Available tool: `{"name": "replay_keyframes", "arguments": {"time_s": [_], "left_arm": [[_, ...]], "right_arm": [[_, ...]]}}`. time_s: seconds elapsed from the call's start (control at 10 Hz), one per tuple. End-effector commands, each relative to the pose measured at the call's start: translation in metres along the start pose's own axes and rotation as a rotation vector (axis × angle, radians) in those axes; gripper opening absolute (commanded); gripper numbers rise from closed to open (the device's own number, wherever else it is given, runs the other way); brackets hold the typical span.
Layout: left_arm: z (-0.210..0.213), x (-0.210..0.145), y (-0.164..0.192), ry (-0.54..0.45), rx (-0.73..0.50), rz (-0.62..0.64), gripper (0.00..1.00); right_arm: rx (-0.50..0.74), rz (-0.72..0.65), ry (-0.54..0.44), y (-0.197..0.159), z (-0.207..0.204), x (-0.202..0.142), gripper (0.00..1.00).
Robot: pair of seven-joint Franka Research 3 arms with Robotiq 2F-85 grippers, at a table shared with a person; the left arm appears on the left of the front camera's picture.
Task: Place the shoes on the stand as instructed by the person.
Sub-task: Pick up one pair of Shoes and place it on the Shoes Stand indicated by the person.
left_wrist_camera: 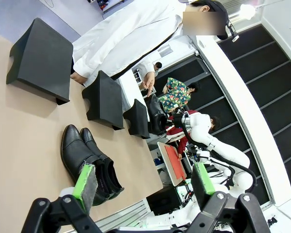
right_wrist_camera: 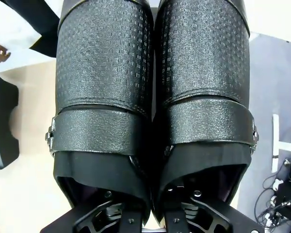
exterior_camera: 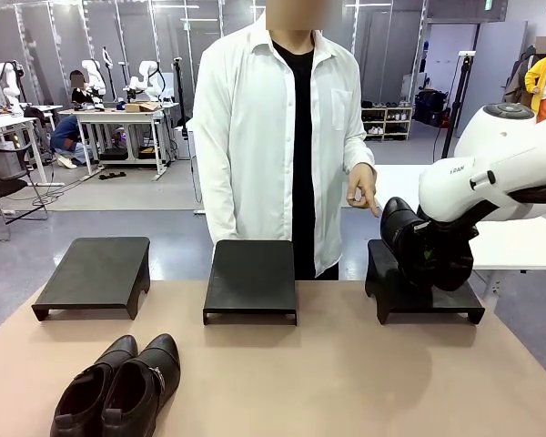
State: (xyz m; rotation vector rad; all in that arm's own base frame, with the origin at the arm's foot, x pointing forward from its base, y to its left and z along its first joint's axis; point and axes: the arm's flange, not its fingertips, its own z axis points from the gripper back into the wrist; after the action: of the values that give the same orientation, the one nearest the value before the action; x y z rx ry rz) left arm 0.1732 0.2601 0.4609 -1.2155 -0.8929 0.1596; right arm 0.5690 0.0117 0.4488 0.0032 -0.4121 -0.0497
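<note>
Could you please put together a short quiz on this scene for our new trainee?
1. True or false: the left gripper is open and empty.
2. Which stand does the person's hand point toward? A the left one, B the middle one, C the right stand.
3. Fill in: the right gripper holds a pair of ___, while another pair lies on the table.
Key: 1 true; 2 C; 3 shoes.

The tan table (exterior_camera: 346,382) bears three black stands (exterior_camera: 251,278) and a pair of shoes (exterior_camera: 136,382).
</note>
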Motion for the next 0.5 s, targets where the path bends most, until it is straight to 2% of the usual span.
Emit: {"name": "replay_keyframes", "arguments": {"time_s": [0.0,0.2,0.4], "left_arm": [[0.001,0.003,0.000,-0.008,-0.019,-0.022,1.00],[0.001,0.003,0.000,-0.008,-0.019,-0.022,1.00],[0.001,0.003,0.000,-0.008,-0.019,-0.022,1.00]], "right_arm": [[-0.007,0.001,-0.012,-0.001,0.003,0.002,0.10],[-0.001,-0.001,0.008,-0.001,-0.003,-0.002,0.10],[0.004,0.007,-0.005,0.000,-0.015,0.008,0.10]]}}
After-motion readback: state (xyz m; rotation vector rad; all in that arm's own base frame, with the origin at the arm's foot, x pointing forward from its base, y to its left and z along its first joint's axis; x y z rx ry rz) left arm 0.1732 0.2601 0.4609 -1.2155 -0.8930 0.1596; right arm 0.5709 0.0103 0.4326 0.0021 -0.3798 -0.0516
